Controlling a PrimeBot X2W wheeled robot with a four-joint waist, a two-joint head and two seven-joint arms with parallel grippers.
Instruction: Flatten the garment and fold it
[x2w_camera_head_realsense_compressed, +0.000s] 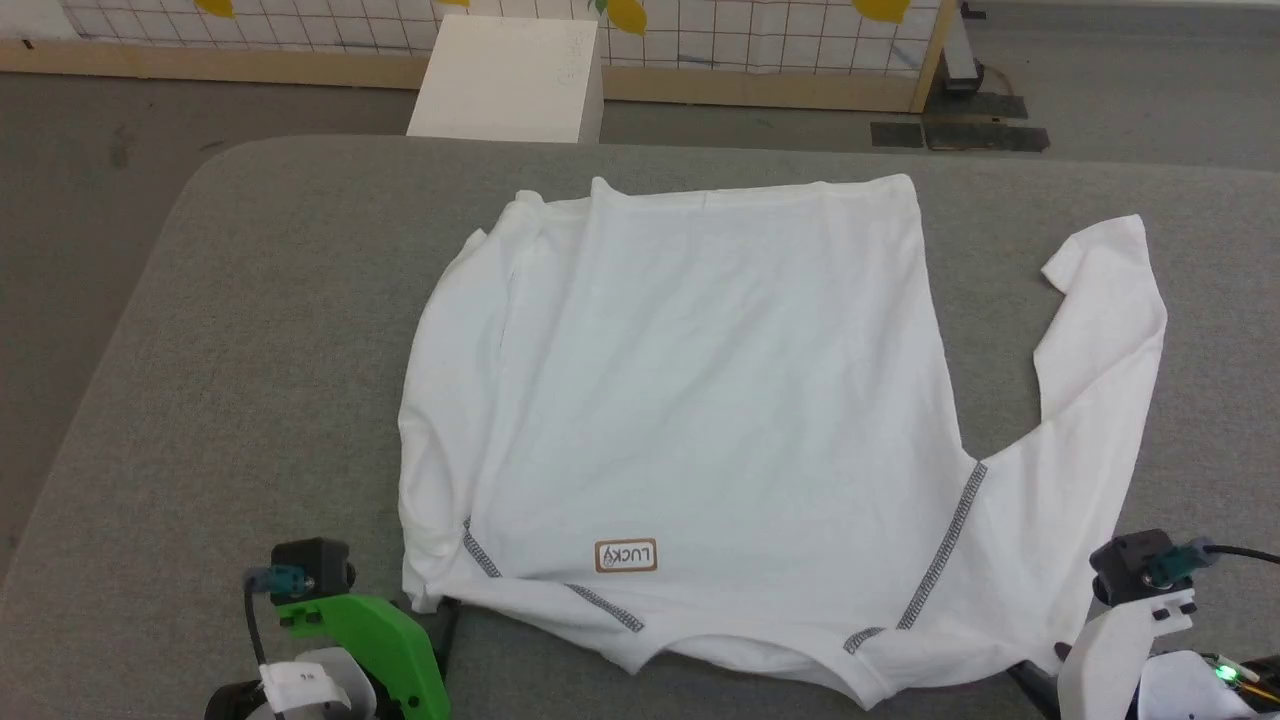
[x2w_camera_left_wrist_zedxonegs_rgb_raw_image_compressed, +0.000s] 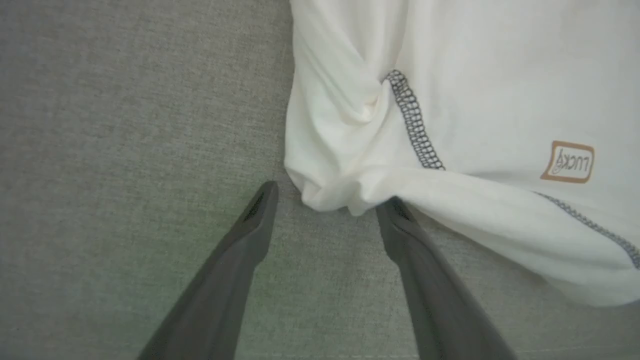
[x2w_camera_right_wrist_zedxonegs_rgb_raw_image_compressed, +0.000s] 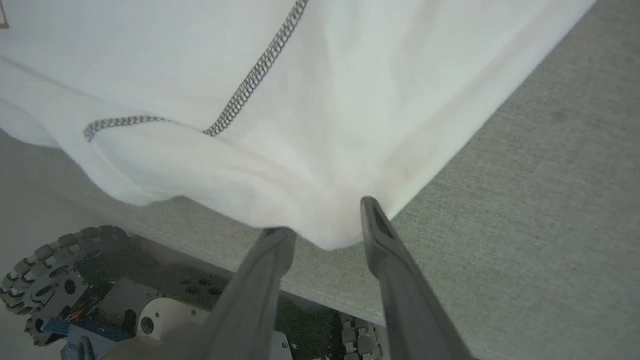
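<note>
The garment (x2w_camera_head_realsense_compressed: 700, 380) lies spread on the grey table (x2w_camera_head_realsense_compressed: 250, 350), approx. in the table's middle and a bit toward its right side. Its hem is toward the table's far edge and its neck opening toward the near edge. The body part is mostly flat, w/ some soft wrinkles. One sleeve (x2w_camera_head_realsense_compressed: 1100, 340) stretches out toward the table's right edge. On the side of the table's left edge the cloth is doubled in on itself and ends in a bunched corner nr the near edge. A small brown label (x2w_camera_head_realsense_compressed: 626, 556) sits on the cloth close to the table's near edge, and dark zigzag stitching (x2w_camera_head_realsense_compressed: 945, 545) runs along the shoulder seams.

The left gripper (x2w_camera_left_wrist_zedxonegs_rgb_raw_image_compressed: 330, 195) is at the table's near edge, left part. Its two fingers are spread wide and pinch nothing. The bunched corner lies just ahead of the tips, and one fingertip (x2w_camera_left_wrist_zedxonegs_rgb_raw_image_compressed: 395, 210) touches or almost touches the cloth; I cannot tell which.

The right gripper (x2w_camera_right_wrist_zedxonegs_rgb_raw_image_compressed: 324, 217) is at the near edge, right part. Its fingers stand apart too; a corner of the garment is btw them, still raised over the table, not squeezed.

Beyond the table's far edge a white box (x2w_camera_head_realsense_compressed: 510, 80) stands on the floor. Below the near edge, the right wrist view shows a roller wheel (x2w_camera_right_wrist_zedxonegs_rgb_raw_image_compressed: 30, 280) of the robot's base.
</note>
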